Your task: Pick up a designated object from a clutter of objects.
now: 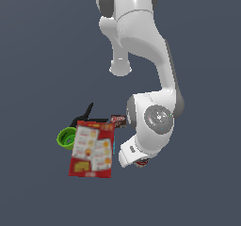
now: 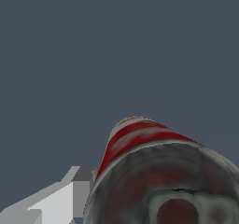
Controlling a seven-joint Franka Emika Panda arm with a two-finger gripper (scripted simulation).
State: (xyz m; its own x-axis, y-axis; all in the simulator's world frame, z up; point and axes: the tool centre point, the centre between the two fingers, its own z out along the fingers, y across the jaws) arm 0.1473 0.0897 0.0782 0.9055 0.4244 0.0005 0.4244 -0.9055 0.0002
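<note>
Where the exterior view looks down on the dark grey floor, the white Panda arm (image 1: 141,55) bends over and hides nearly all of its gripper (image 1: 141,163), under whose wrist only a sliver of the small red and white cylindrical can (image 1: 142,162) peeks out. Towards the exterior view's left lies the large flat red box with yellow and white pictures (image 1: 92,149), and beside its far corner sits the green bowl (image 1: 66,137), partly tucked under the box's edge. A black tool (image 1: 84,116) sticks out just behind the bowl and the box, while the small dark packet with a red label (image 1: 118,121) lies near the box's upper corner, close by the arm's wrist. In the wrist view the can fills the near part of the picture, its dull grey metal end (image 2: 172,185) turned to the camera and its red and white side (image 2: 135,136) running away from it. One pale grey finger (image 2: 70,195) shows right against the can's side, yet the other finger is out of sight, so I cannot tell whether the can is clamped.
</note>
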